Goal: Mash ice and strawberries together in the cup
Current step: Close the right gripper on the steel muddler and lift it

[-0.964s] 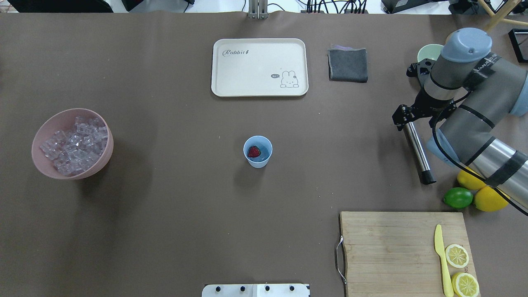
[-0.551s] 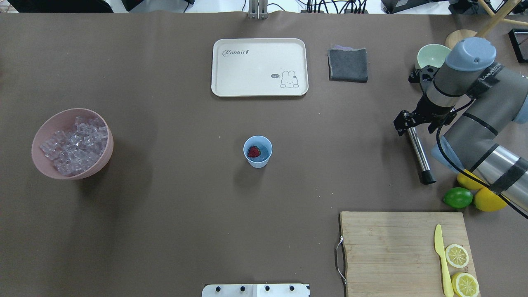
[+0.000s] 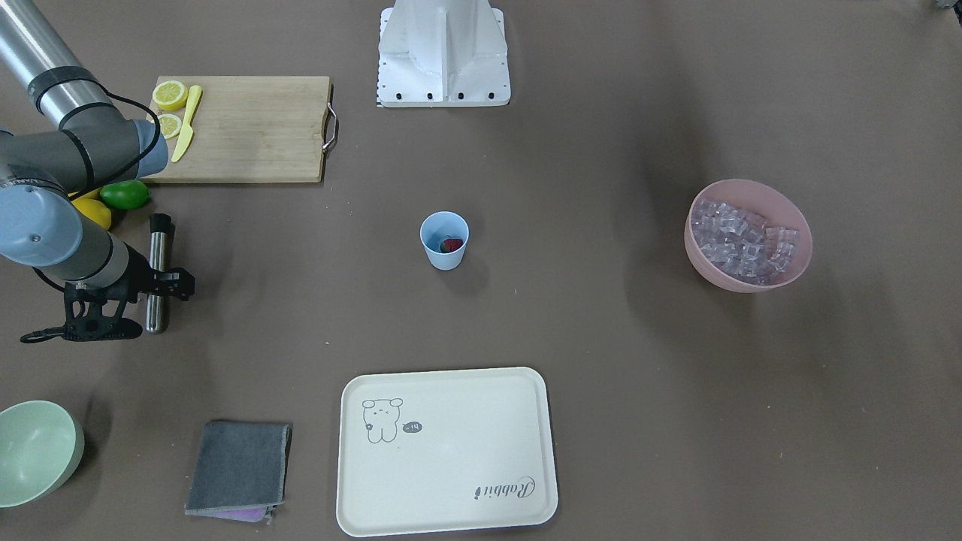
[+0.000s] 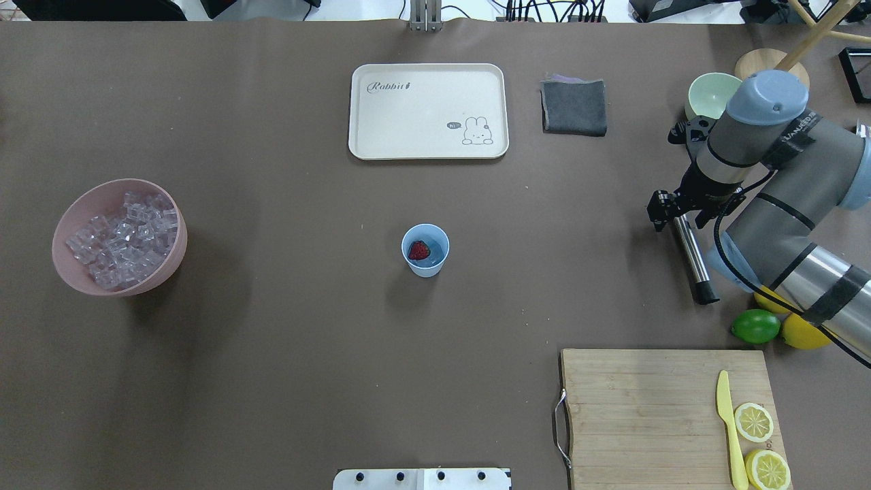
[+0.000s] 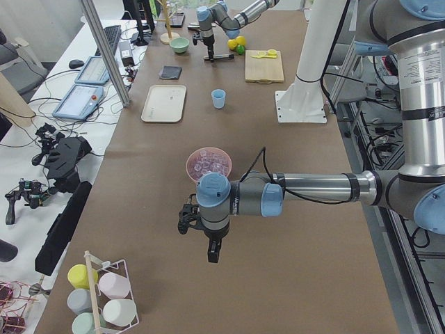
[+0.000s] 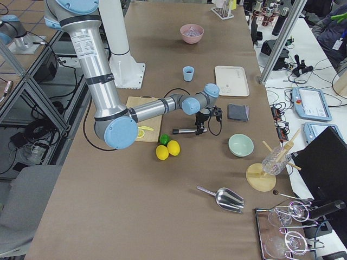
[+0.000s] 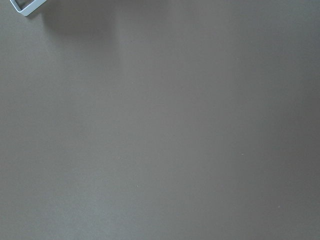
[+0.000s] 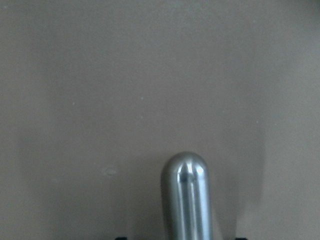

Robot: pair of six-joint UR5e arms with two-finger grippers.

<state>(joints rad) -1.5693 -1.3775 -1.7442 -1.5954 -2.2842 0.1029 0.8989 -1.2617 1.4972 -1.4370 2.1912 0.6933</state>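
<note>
At the table's centre stands the cup (image 4: 425, 262) with the strawberry (image 4: 418, 251) inside. The ice (image 4: 126, 238) fills a pink bowl (image 4: 68, 269) by the left edge. Slightly farther, near the right edge, the right gripper (image 4: 670, 212) straddles the end of a steel muddler (image 4: 691, 255), jaws apart, not clamping. The left gripper (image 5: 213, 249) hangs over the left end; its spread cannot be told.

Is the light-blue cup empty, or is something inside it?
Not empty. The cup stands upright and a red strawberry lies inside it, seen from overhead.

Right gripper (image 4: 674, 214) shifts slightly along the steel muddler (image 4: 691, 255) toward the robot-side edge; its wrist swings off the pale green bowl (image 4: 708, 95).
</note>
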